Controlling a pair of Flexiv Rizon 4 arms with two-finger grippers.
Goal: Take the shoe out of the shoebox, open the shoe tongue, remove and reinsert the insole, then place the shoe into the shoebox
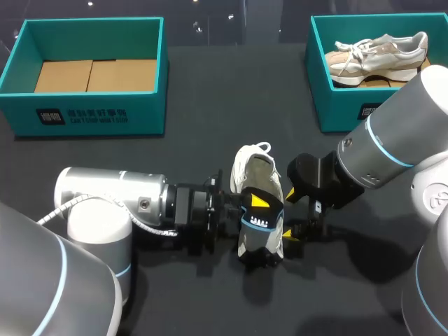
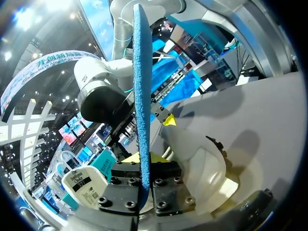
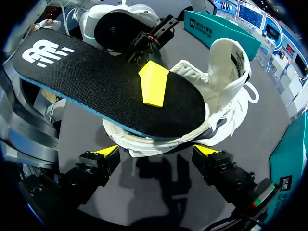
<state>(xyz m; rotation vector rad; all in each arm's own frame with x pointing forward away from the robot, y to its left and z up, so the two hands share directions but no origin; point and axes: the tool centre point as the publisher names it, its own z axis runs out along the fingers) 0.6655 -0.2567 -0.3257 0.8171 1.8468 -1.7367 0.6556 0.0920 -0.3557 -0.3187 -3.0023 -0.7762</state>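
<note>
Yellow-tipped, the left fingers (image 3: 154, 84) were closed flat on the insole (image 3: 86, 72). One tip pressed its black top face near mid-length, and the other was hidden under its blue underside. From the left wrist the insole showed edge-on, rising straight out from between them.

The insole hung just over the shoe (image 1: 253, 171), its front end above the shoe's opening. Whether that end was inside the shoe could not be told. The shoe itself sat on the bench (image 1: 196, 161) with its tongue pulled upright.

The right fingers (image 3: 108, 151) stood wide and held nothing. Their two tips were just short of the shoe's side, and no contact was visible.

A teal shoebox (image 1: 91, 112) lay well beyond the shoe, as did a second box (image 1: 336, 105) holding another shoe (image 1: 378, 52).

The insole looked thin, light and floppy. It would probably buckle if pushed from its heel end, so a flat pinch across both faces near the middle suited it.

The shoe seemed light with a soft upper, and likely to slide on the bench unless braced. Its sole edge and heel looked like the firmest places to hold.
</note>
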